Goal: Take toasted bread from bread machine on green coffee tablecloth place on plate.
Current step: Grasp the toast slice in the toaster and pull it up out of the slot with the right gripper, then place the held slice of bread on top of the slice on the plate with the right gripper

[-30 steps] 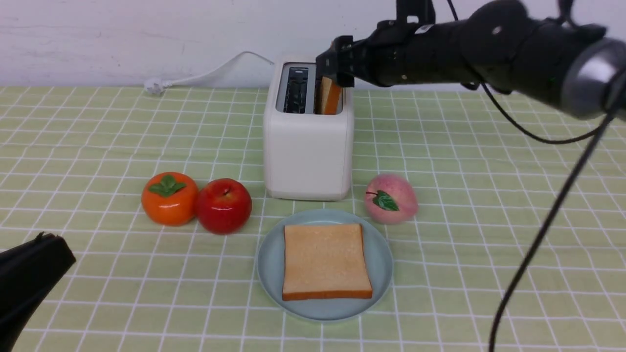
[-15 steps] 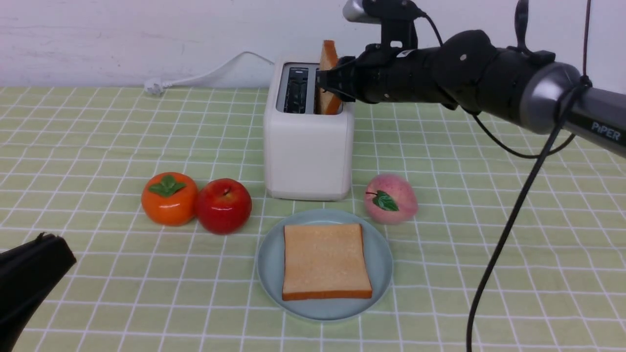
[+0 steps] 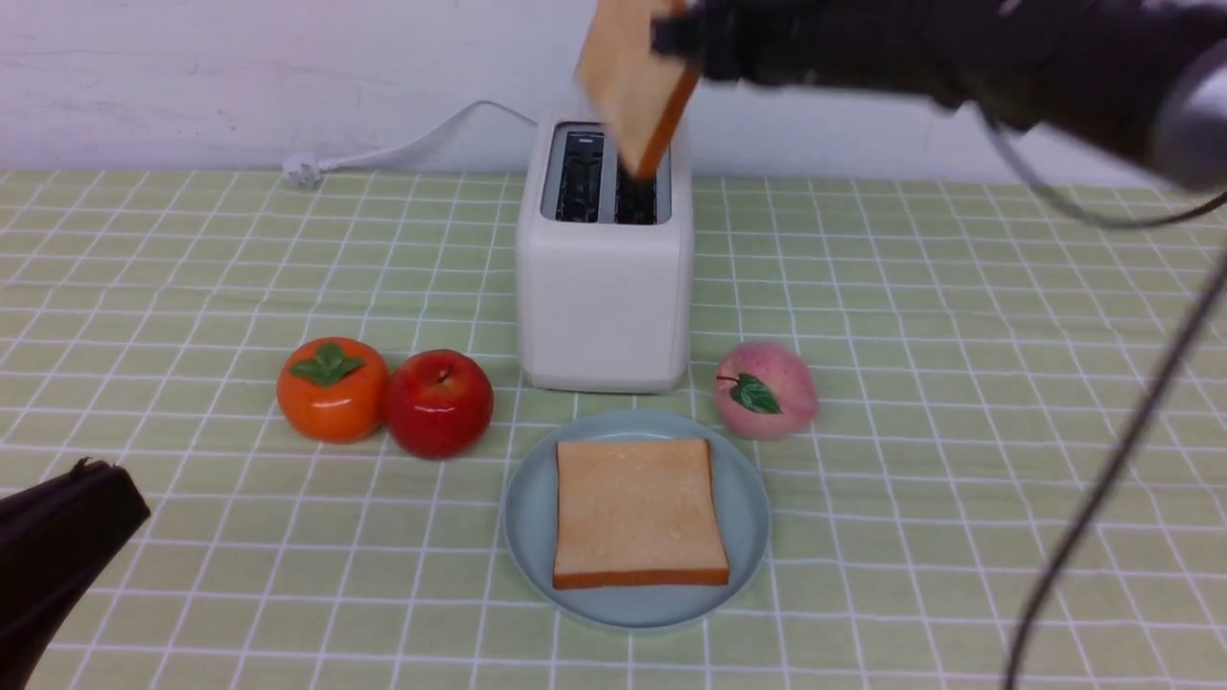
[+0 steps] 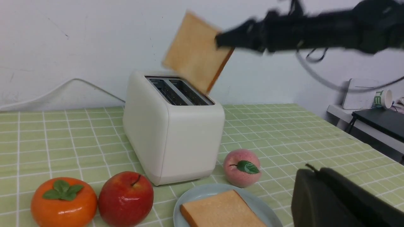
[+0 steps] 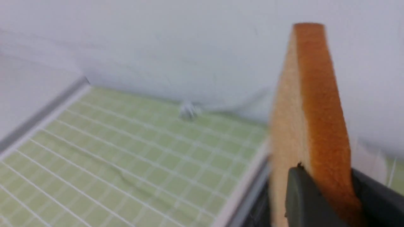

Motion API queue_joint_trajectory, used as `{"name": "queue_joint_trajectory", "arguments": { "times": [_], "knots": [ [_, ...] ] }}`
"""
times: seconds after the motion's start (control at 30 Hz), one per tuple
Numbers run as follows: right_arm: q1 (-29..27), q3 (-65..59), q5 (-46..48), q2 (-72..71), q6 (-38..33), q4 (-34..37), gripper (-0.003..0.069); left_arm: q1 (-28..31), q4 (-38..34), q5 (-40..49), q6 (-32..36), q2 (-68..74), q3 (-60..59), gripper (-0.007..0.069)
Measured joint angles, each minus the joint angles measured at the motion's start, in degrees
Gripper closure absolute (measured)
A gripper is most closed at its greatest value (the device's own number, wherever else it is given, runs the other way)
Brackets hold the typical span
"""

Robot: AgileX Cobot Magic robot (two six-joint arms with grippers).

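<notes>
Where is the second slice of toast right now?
In the front view, the second slice hangs tilted in the air just above the bread machine, clamped in the right gripper, behind the plate holding the other slice.

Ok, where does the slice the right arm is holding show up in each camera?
Front view: the toast is at top centre, tilted, in the right gripper, just above the toaster.
Left wrist view: the toast hangs tilted over the toaster slots, against the white wall.
Right wrist view: the toast is close up and edge-on, clamped in the right gripper.
Shared landmark: the green checked cloth, in all three.
</notes>
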State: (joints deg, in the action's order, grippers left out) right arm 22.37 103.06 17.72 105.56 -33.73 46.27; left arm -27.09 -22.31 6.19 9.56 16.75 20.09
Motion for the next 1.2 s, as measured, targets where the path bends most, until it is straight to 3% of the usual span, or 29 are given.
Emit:
{"name": "queue_joint_trajectory", "arguments": {
  "times": [0.13, 0.17, 0.3, 0.4, 0.6, 0.67, 0.9, 1.07, 1.2],
  "knots": [
    [-0.36, 0.18, 10.22, -7.84, -2.12, -1.01, 0.0535, 0.0, 0.0, 0.42, 0.0, 0.0, -0.04, 0.0638],
    [-0.57, -0.05, 17.02, -11.52, -1.32, -2.45, 0.0535, 0.0, 0.0, 1.05, 0.0, 0.0, -0.04, 0.0638],
    [-0.57, -5.76, 29.05, -16.88, 6.28, -5.76, 0.0535, 0.0, 0.0, 3.17, 0.0, 0.0, -0.04, 0.0638],
    [-0.57, -13.49, 32.78, -18.44, 10.02, -6.53, 0.0535, 0.0, 0.05, 4.65, 0.0, 0.0, -0.06, 0.0638],
    [-0.57, -28.76, 29.49, -16.61, 8.97, 1.14, 0.0535, 0.0, 0.12, 6.29, 0.0, 0.0, -0.06, 0.0638],
    [-0.57, -32.64, 27.02, -13.51, 2.04, 12.08, 0.0536, 0.0, 0.17, 6.39, 0.0, 0.0, -0.06, 0.0638],
    [-0.57, -33.13, 23.96, -4.34, -12.65, 31.2, 0.0536, 0.0, 1.67, 10.58, 0.0, 0.0, -0.06, 0.0637],
    [-0.57, -33.18, 21.99, -0.7, -14.35, 33.27, 0.0533, 0.0, 2.24, 16.39, 0.0, 0.0, -0.06, 0.0635],
    [-0.57, -33.17, 19.38, -0.36, -14.81, 31.33, 0.047, 0.0, 2.55, 17.25, 0.0, 0.0, -0.06, 0.0636]
  ]
}}
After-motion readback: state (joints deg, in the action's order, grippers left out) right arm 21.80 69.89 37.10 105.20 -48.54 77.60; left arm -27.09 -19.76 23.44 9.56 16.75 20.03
